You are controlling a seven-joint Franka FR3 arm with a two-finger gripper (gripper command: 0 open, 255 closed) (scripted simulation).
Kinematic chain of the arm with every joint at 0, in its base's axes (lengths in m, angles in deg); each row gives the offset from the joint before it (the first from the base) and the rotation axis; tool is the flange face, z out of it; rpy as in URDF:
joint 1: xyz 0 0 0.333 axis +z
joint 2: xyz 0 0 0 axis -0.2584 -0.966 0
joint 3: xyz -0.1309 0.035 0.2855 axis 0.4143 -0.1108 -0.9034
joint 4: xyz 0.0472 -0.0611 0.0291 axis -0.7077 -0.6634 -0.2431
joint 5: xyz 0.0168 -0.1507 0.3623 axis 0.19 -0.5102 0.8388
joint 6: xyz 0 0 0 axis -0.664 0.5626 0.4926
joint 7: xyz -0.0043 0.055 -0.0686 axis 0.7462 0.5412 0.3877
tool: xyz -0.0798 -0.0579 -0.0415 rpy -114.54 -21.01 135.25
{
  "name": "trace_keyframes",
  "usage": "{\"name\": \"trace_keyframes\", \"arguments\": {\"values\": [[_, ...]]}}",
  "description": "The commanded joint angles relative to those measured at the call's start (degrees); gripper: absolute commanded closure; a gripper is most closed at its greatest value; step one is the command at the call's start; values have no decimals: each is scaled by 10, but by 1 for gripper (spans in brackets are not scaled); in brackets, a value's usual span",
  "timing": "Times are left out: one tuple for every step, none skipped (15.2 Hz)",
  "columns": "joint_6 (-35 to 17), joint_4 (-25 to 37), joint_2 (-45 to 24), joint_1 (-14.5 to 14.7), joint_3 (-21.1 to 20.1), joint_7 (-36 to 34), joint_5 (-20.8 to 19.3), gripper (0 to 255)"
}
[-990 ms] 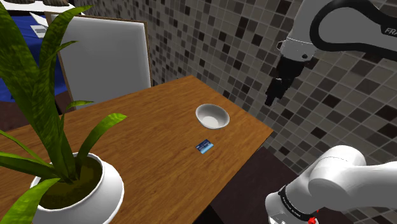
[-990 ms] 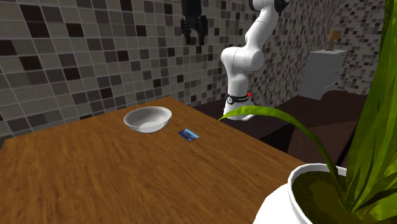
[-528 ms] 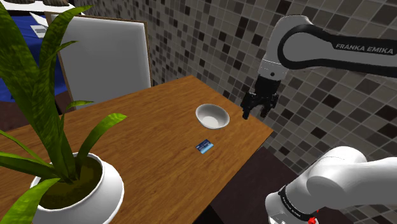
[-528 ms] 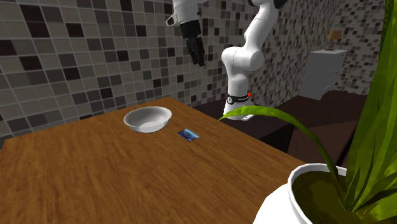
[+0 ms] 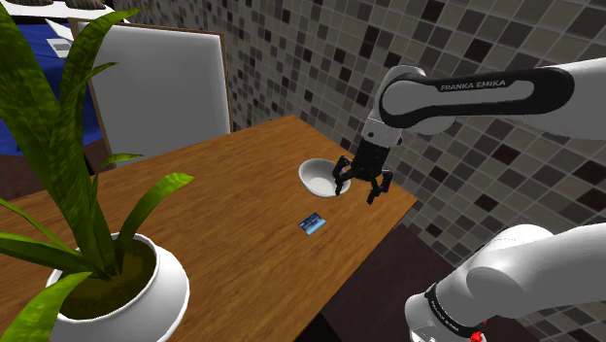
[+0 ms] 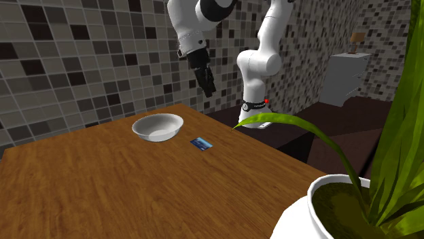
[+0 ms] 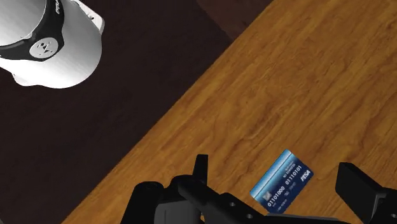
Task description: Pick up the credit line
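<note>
Arm [image 5: 456, 92] swung down, jaws now over credit card [image 7: 283, 180]

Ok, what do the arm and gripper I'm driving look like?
A white arm with dark joints; a black band on one link carries white FRANKA EMIKA lettering. The two-finger gripper is all black. A black ring with a red dot circles the base.

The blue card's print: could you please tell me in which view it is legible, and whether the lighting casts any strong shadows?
Wrist view: sharp; white digits on the blue card are readable. Shoulder view: soft, even light; the print is too small to read, and the gripper casts no clear shadow on the table. Second exterior view: equally even, no glare, print unreadable.
</note>
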Motion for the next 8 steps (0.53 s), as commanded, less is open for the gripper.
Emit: {"name": "trace_keyframes", "arguments": {"values": [[-41,-11,-30,0,-9,-44,40,0],[-63,-13,-49,0,-14,-62,59,0],[-85,-15,-68,1,-17,-79,79,0],[-106,-16,-88,2,-21,-95,100,0],[-128,-17,-109,4,-24,-109,122,0],[-150,-16,-130,6,-27,-123,145,0],[-172,-15,-152,8,-29,-135,168,0],[-194,-12,-174,10,-32,-145,193,0]]}}
